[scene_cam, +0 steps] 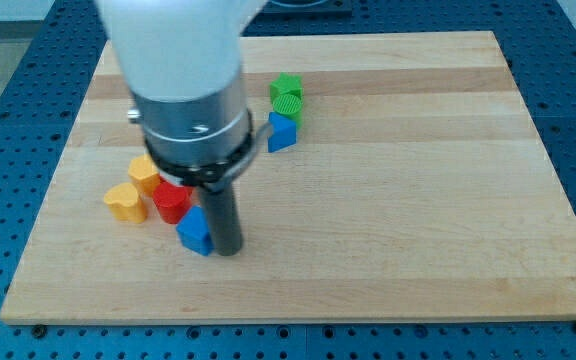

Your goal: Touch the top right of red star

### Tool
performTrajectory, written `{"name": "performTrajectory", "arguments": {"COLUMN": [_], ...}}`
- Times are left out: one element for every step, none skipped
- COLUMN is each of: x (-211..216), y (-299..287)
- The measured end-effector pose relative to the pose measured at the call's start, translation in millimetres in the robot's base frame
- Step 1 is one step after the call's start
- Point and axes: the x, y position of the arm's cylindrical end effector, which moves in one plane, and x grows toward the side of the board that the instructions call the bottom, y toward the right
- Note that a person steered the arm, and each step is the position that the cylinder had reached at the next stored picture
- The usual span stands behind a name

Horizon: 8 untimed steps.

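Camera view, single frame: my arm (183, 75) descends from the view's top left and ends in a dark rod whose lower end, my tip (228, 250), rests on the wooden board (418, 200) touching or just beside the right face of a blue block (196, 232). This rig carries no jaws, so no released or clenched state applies; the rod simply slides. The task's thing, the red star (171, 200), lies just above and left of the blue block, partly hidden by the arm's collar, with an orange block (144, 172) at its upper left and a yellow block (125, 202) further left. A green block (287, 92) and a second blue block (281, 132) sit close together toward the view's top. I judge my tip to be below and right of the star, not yet at its top right. Risks from here: a direct move up-left could drag the near blue block into the star, shoving it against the orange block, while the collar hides the contact point from me
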Motion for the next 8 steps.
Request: {"name": "performTrajectory", "arguments": {"x": [1,1,1,-5,-28,-60,-84,-85], "y": [-33,-42,-41,2,80,133,116,47]}}
